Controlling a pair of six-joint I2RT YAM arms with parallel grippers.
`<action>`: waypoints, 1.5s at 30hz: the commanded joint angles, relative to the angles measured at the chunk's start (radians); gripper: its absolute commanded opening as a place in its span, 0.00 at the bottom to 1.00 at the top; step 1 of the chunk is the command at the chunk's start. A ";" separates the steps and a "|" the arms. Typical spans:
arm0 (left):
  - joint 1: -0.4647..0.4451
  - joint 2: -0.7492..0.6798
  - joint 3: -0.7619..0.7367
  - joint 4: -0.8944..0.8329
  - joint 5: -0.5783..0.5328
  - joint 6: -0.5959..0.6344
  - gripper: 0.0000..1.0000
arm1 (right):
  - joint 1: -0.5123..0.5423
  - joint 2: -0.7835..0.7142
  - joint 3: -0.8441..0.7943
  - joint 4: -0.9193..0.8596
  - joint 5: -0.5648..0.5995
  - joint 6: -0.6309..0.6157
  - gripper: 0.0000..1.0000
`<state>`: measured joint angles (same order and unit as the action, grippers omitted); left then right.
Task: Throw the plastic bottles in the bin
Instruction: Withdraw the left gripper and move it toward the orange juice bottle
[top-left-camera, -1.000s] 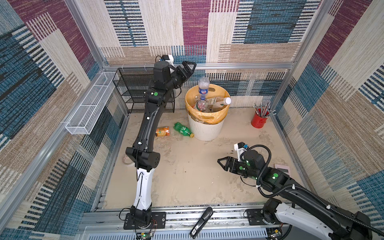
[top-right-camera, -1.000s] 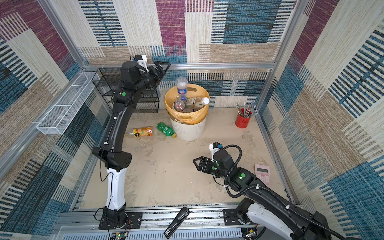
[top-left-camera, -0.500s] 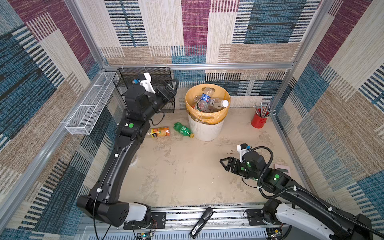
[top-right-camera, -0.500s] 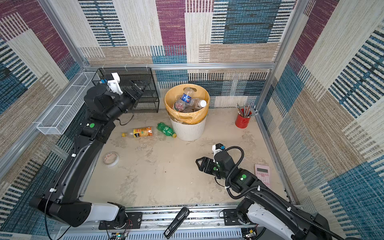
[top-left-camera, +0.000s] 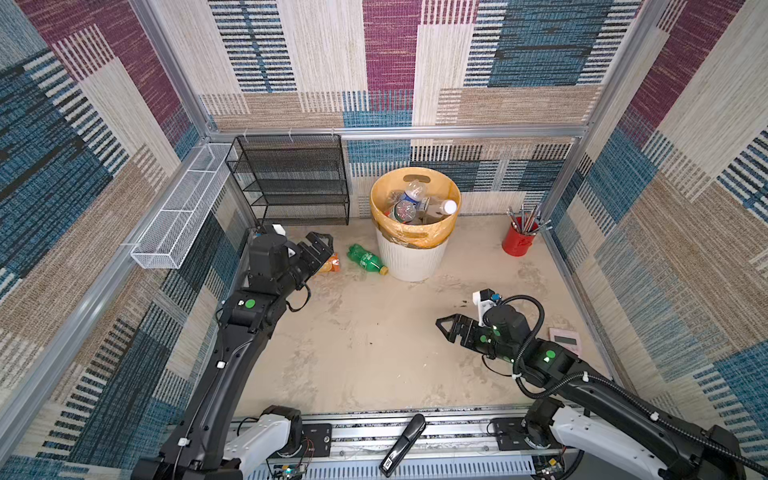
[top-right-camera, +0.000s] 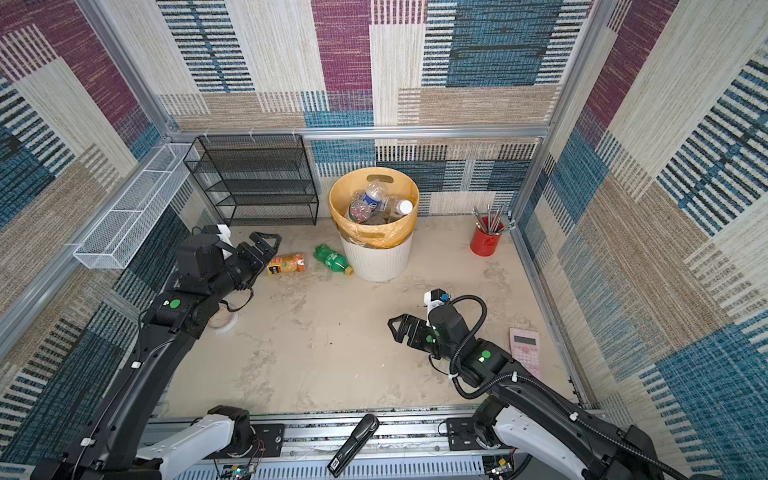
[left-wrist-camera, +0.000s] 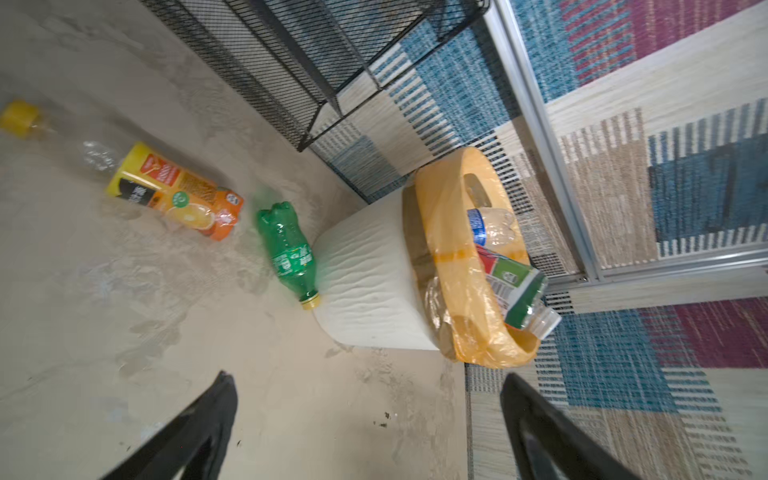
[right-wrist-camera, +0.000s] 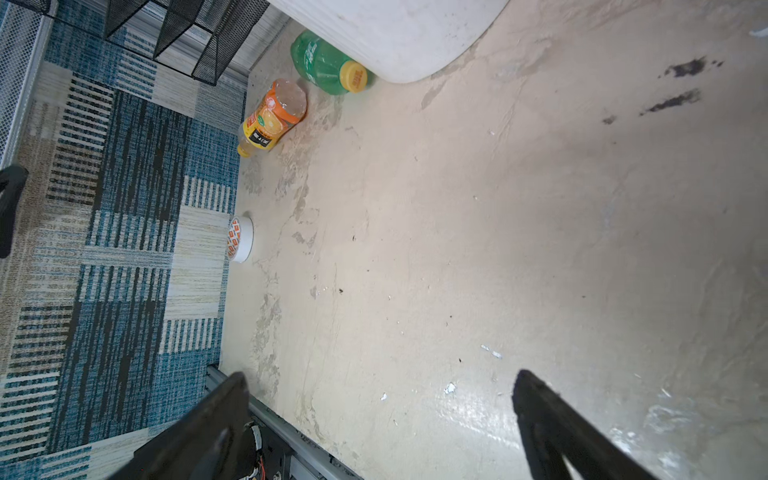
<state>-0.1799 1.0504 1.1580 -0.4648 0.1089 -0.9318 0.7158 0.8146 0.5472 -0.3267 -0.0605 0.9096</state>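
Orange-labelled bottle and green bottle: lying just ahead of left gripper, newly lowered from bin, jaws apart, empty; seemingly the last two.

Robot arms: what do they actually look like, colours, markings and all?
The left arm and right arm are matte black jointed tubes on white base segments, each carrying round green dots. A thick black cable loops over the right one. The left claw and right claw each have two black, tapering fingers.
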 joint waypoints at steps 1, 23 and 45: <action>0.020 -0.021 -0.034 -0.080 -0.007 -0.046 0.95 | -0.002 -0.003 0.001 0.015 0.023 0.023 1.00; 0.117 0.134 -0.027 -0.242 0.075 -0.265 0.79 | -0.004 0.049 0.020 0.020 0.019 -0.004 0.97; 0.172 0.331 0.084 -0.252 0.005 -0.462 0.84 | -0.004 0.110 0.019 0.101 0.013 0.015 0.94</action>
<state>-0.0151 1.3441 1.2083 -0.7109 0.1108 -1.3735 0.7113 0.9134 0.5629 -0.2821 -0.0669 0.9115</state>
